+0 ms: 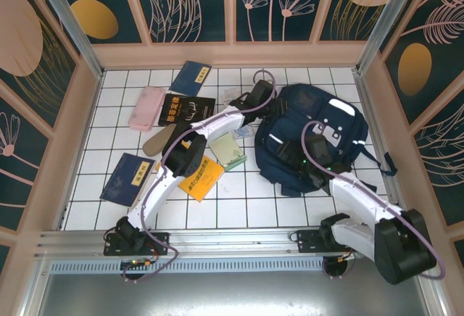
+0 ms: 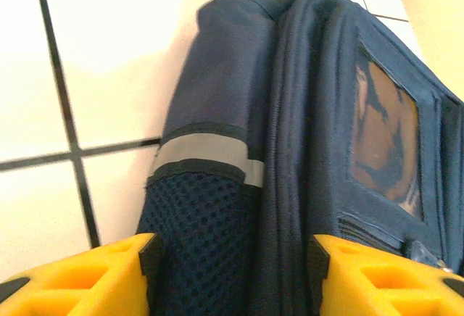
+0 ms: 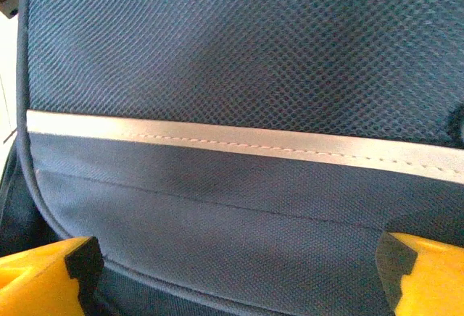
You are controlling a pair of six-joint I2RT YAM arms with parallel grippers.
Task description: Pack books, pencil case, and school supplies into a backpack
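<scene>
Backpack (image 2: 304,149) cropped btm & R edges.
</scene>
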